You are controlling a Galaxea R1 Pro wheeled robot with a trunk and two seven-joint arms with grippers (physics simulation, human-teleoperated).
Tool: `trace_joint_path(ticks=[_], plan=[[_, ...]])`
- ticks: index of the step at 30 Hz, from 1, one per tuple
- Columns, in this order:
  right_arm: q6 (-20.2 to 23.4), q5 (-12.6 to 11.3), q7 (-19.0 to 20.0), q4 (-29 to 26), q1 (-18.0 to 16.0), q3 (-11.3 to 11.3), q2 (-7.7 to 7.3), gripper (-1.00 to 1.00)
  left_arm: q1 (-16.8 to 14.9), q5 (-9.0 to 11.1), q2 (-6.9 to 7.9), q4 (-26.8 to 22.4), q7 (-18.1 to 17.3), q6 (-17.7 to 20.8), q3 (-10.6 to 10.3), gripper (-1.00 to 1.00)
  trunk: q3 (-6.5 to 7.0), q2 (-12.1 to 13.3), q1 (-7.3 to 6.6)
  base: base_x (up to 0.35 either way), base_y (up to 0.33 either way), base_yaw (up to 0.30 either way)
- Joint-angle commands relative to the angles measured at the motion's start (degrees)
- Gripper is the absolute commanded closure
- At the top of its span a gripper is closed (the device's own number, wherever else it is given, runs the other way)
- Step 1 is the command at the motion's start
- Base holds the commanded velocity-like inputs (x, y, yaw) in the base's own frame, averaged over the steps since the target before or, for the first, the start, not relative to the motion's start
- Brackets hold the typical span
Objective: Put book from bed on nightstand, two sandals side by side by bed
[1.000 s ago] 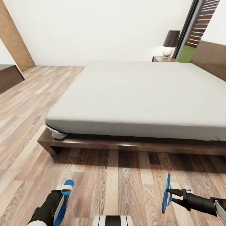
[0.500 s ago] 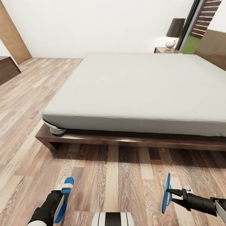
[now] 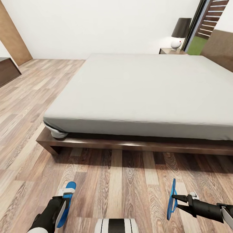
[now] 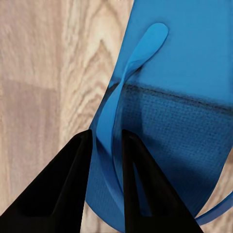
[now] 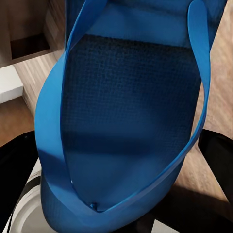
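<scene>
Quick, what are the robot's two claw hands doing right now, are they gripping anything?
Left gripper: closed on a strap of a blue sandal.
Right gripper: closed on the other blue sandal, held on edge above the floor.

A broad strip of bare brown wood-plank floor (image 3: pixel 129 181) is lying open between the robot and the large low bed with its dark brown wooden frame (image 3: pixel 136 147) and pale grey-white mattress (image 3: pixel 139 94); nothing is standing on that strip. The frame's low edge is running from left of centre to the right edge of the view, blocking passage straight ahead at floor height. To the left of the bed, open floor is stretching back toward the white wall (image 3: pixel 97 26). Far back at the right, a dark reddish-brown wooden nightstand (image 3: pixel 168 50) is carrying a white lamp with a dark shade (image 3: pixel 178 34), taking up its top.
</scene>
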Motion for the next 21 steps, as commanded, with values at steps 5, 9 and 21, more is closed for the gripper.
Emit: trace_joint_path(ticks=[5,9,21], plan=[[0.40,-0.01,0.11,0.01,-0.02,-0.14,0.00,1.00,-0.03,-0.24,-0.06,-0.09,0.09,0.24,0.14,1.00,-1.15,-0.08,0.12,0.000,0.000,0.000],[0.40,-0.01,0.11,0.02,-0.02,-0.12,0.00,1.00,-0.02,-0.24,-0.06,-0.09,0.10,0.24,0.13,1.00,-2.03,-0.14,0.22,0.000,0.000,0.000],[0.40,-0.01,0.11,0.02,-0.02,-0.11,0.00,1.00,-0.02,-0.24,-0.06,-0.06,0.09,0.24,0.13,1.00,-4.69,-0.30,0.53,0.000,0.000,0.000]])
